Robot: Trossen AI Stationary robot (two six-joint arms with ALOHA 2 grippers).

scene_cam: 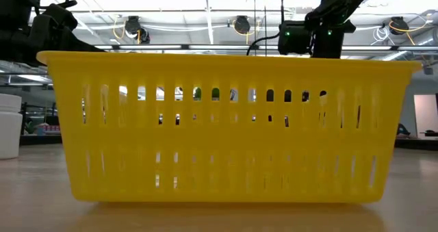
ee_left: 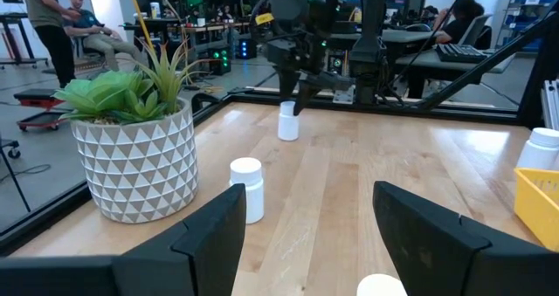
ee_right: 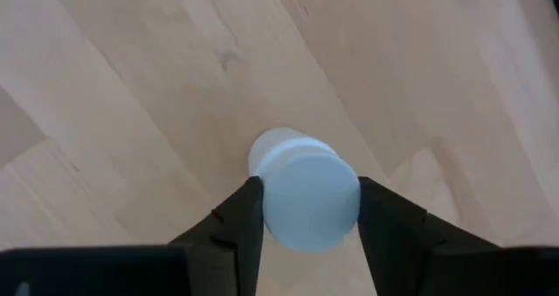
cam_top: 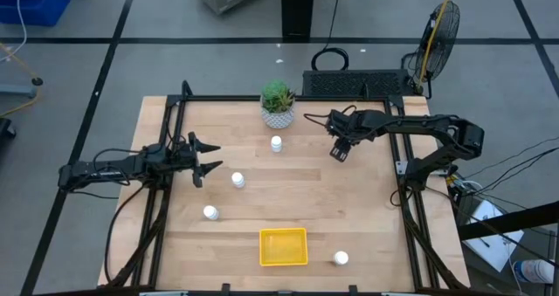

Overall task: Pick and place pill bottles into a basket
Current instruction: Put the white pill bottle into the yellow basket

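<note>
My right fingers (ee_right: 306,213) sit either side of a pill bottle (ee_right: 306,191), hold unclear; it looks light, rigid, slick plastic, so I'd pinch below the cap

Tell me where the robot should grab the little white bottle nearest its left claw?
By its round sides just under the cap, coming straight down from above. The pill bottle stands upright with nothing close beside it, so the open left gripper could probably drop one finger on either side.
</note>
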